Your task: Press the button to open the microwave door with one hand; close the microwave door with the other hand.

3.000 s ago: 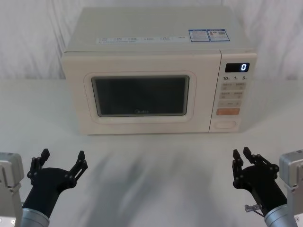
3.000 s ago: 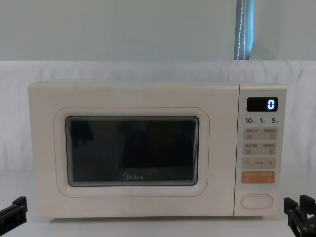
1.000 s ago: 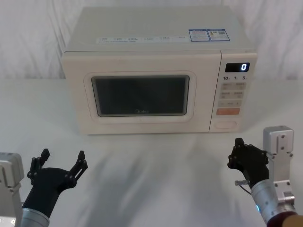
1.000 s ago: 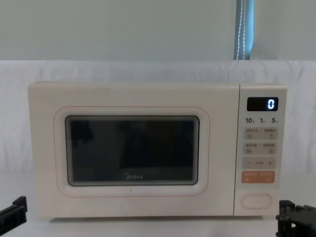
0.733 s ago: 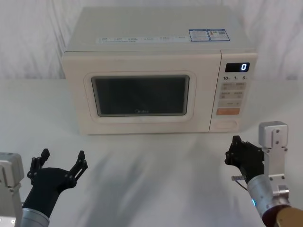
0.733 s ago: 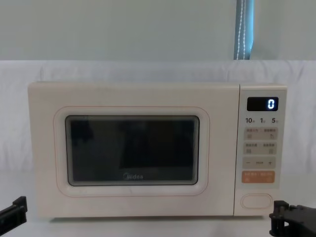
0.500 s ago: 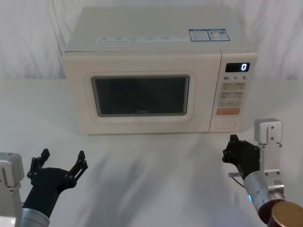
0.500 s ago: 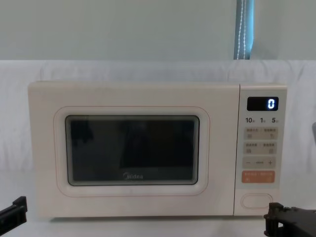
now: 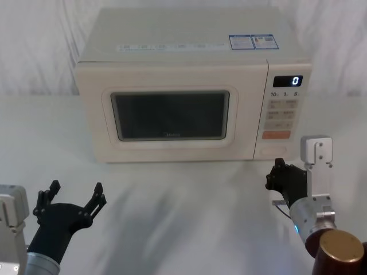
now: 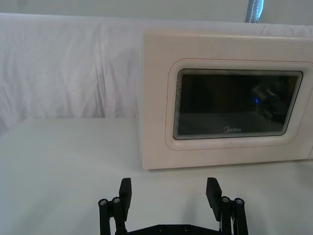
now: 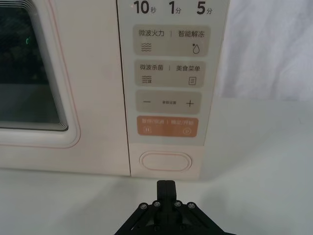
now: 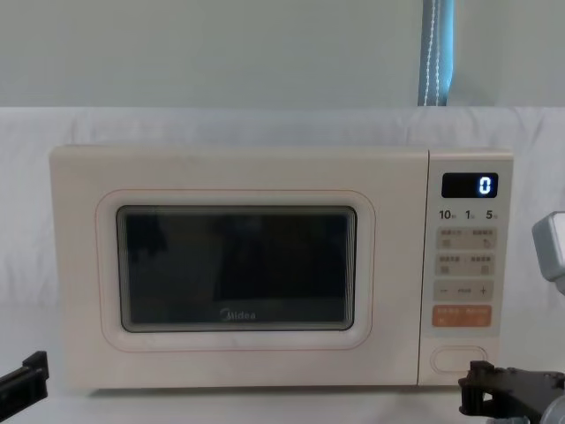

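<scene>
The cream microwave (image 9: 189, 51) stands at the back of the table, its display reading "0". The microwave door (image 9: 92, 114) with its dark window is closed flush. The wide cream button (image 9: 271, 151) sits at the bottom of the control panel, below the orange key. My right gripper (image 9: 275, 173) is shut with nothing in it, low over the table, a short way in front of the button (image 11: 165, 161) and pointing at it; its tips (image 11: 166, 184) are pressed together. My left gripper (image 9: 76, 188) rests open near the table's front left, facing the door (image 10: 234, 103).
A white cloth covers the table (image 9: 183, 195) and the wall behind. Bare tabletop lies between both grippers and the microwave's front. A blue-lit strip (image 12: 435, 53) hangs behind the oven at the upper right.
My right gripper has moved forward and to the left towards the button, its wrist turning upright. The left arm and the door have not moved.
</scene>
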